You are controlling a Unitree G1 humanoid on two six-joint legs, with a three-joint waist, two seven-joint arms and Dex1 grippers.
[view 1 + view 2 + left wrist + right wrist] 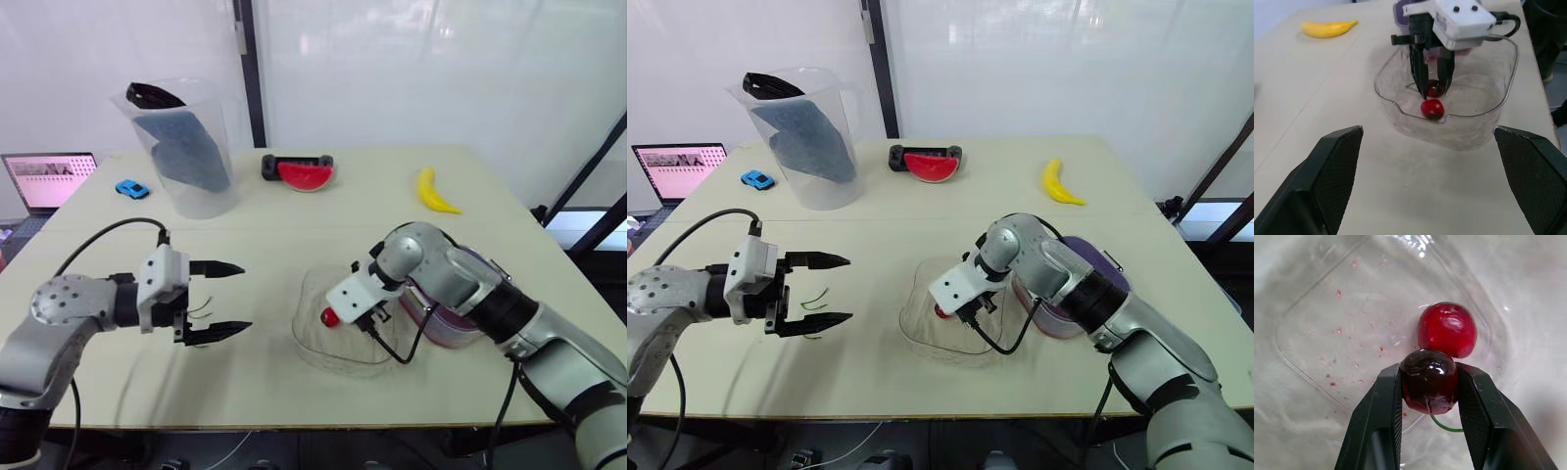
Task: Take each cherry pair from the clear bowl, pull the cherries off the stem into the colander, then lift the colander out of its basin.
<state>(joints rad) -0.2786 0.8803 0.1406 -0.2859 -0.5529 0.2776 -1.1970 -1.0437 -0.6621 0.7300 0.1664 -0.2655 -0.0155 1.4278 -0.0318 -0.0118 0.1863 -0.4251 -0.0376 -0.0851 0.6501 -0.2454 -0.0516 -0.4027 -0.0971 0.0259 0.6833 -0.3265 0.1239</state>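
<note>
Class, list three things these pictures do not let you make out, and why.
1. Colander, eye views: right arm covers most of it.
2. Cherry stem, right wrist view: dark cherry and right claw hide most of it.
3. Laptop, eye views: cut by left edge.

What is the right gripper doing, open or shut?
Opening: the right gripper has the dark cherry between its fingers, inside the clear bowl.
</note>
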